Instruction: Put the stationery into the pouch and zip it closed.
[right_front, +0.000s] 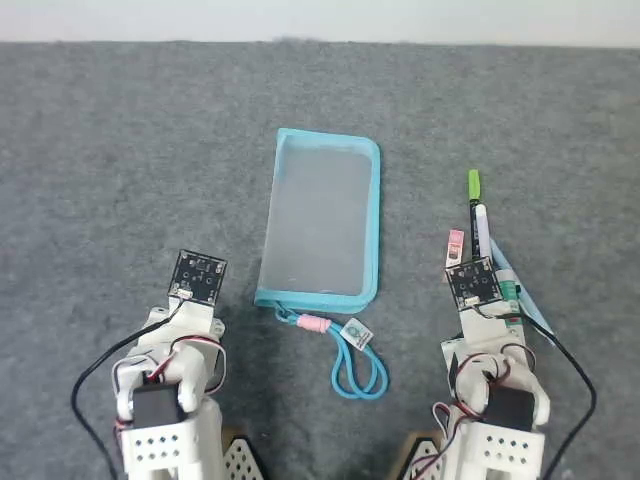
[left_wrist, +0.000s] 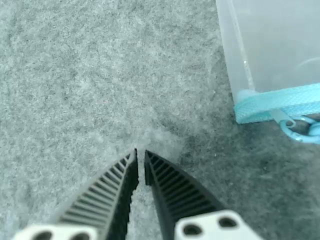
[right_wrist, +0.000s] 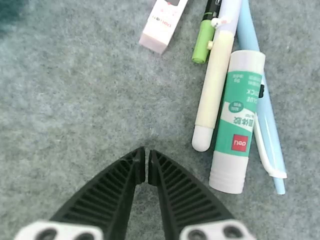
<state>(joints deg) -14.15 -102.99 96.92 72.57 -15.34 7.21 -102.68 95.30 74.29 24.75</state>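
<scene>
A flat translucent pouch (right_front: 320, 215) with teal trim lies mid-table, its pink zipper pull (right_front: 315, 323) and teal cord loop (right_front: 358, 372) at the near end. The left arm (right_front: 197, 278) sits to its near-left. My left gripper (left_wrist: 140, 156) is shut and empty over bare felt, beside the pouch corner (left_wrist: 270, 50). The stationery lies to the right of the pouch: a pink eraser (right_wrist: 163, 22), green pen (right_wrist: 204, 37), pale marker (right_wrist: 215, 85), glue stick (right_wrist: 239, 122) and blue pen (right_wrist: 267, 130). My right gripper (right_wrist: 146, 156) is shut and empty, just short of them.
Grey felt (right_front: 120, 150) covers the whole table, with open room to the left and beyond the pouch. The right arm (right_front: 472, 283) covers the near ends of the pens in the high view. Both arm bases stand at the near edge.
</scene>
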